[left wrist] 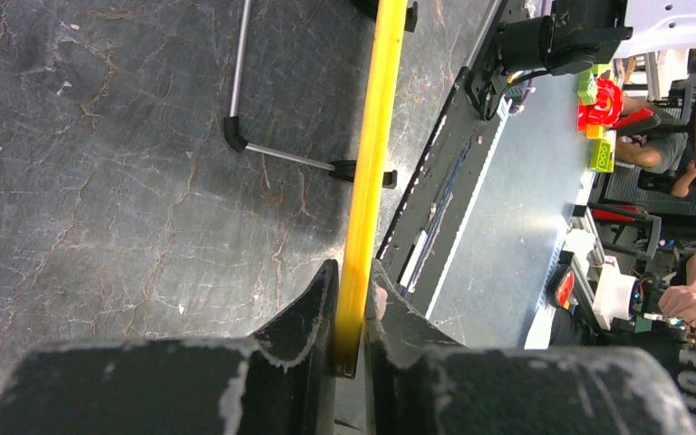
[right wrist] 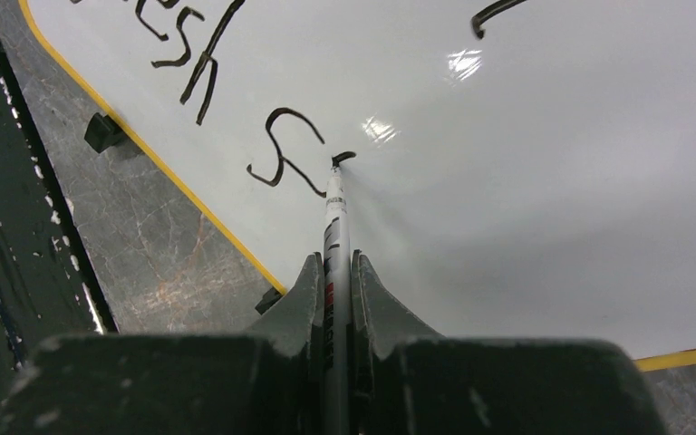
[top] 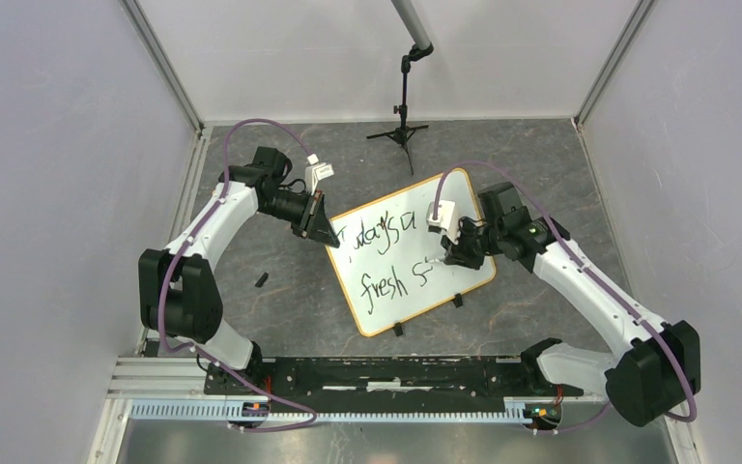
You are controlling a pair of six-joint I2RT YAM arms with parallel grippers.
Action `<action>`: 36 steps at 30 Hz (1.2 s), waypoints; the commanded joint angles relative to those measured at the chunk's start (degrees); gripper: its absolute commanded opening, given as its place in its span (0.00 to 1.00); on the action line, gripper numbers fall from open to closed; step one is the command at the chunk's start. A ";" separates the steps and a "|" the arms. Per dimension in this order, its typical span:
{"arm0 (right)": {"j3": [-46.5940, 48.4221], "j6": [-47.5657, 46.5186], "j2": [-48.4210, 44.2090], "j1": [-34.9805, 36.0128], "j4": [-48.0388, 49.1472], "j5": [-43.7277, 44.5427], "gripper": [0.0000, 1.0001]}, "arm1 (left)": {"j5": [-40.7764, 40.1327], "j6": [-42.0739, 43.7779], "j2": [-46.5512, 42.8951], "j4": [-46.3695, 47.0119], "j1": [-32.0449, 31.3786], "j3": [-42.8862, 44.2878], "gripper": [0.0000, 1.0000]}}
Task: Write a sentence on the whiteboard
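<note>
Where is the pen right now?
In the right wrist view, the pen is clamped in the right gripper. Its tip is on the whiteboard, just right of the letter S on the second line.

black tripod stand [top: 404, 126] far back on the grey marbled tabletop [top: 290, 314], small black piece [top: 262, 280] nearer

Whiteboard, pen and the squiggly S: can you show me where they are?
whiteboard [top: 449, 282]: top view, bare white near corner.
pen [right wrist: 334, 204]: right wrist view, white barrel.
S [right wrist: 282, 161]: right wrist view, middle of the letter.
</note>
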 commanded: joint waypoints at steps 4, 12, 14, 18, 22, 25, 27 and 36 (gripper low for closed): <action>-4.52 -1.05 -2.47 -0.25 0.45 0.13 0.00 | -7.30 3.90 0.64 3.04 -0.51 -0.13 0.03; -6.82 -2.11 -3.51 -0.20 -0.56 0.28 0.00 | -7.37 4.11 0.72 3.02 -0.56 -0.37 0.02; -6.69 -2.35 -3.43 -0.21 -0.90 0.40 0.00 | -7.41 4.06 0.73 2.99 -0.51 -0.33 0.02; -5.76 -3.41 -3.24 -0.20 -1.80 1.02 0.00 | -7.40 4.18 0.73 3.05 -0.51 -0.51 0.02; -4.20 -3.95 -3.29 -0.33 -2.66 2.52 0.00 | -7.41 4.17 0.74 3.00 -0.51 -0.33 0.02; -2.75 -3.88 -3.26 -0.36 -2.85 2.96 0.00 | -7.41 4.16 0.82 3.03 -0.51 -0.33 0.03; -1.49 -3.71 -3.17 -0.30 -3.28 2.18 0.00 | -7.31 4.14 0.91 3.04 -0.52 -0.33 0.02; 0.44 -2.44 -3.98 -1.22 -4.07 -0.21 0.00 | -7.14 3.92 0.54 3.06 -0.51 -0.31 0.03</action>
